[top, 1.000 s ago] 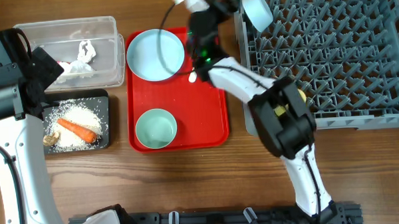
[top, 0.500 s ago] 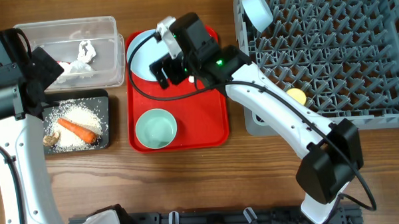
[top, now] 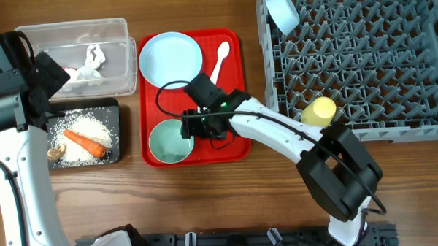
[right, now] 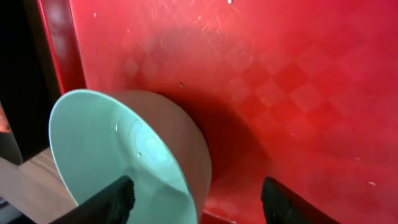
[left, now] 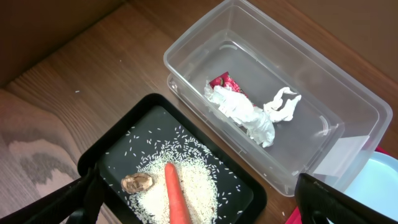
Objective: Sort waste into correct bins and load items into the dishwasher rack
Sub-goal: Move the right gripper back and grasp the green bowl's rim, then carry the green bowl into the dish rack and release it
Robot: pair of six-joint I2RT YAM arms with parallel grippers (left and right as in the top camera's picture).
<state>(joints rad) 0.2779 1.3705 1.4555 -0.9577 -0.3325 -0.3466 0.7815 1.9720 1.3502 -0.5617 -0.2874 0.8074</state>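
In the overhead view, the clear tub sits at the far left of the table with the crumpled white tissue inside it. Just in front of it is the black tray, which holds a patch of rice grains, the orange carrot and the small brown food scrap. The flat red tray lies in the middle. On it are the light blue plate and the white spoon at the far end and the pale green bowl at the near end. The right gripper is down at that bowl's right rim. The grey dishwasher rack fills the right side, with a small light blue bowl in its far left corner and the yellow cup near its front edge. The left arm stands beside the tub.

The left wrist view looks down on the tub and black tray. A red wrapper lies under the tissue in the tub. The left gripper is spread wide above the black tray, and there is nothing between its fingers.

In the right wrist view, the right gripper is part-open and straddles the green bowl's wall. One finger is over the inside and the other over the red tray, and a strip of red shows between that finger and the bowl.
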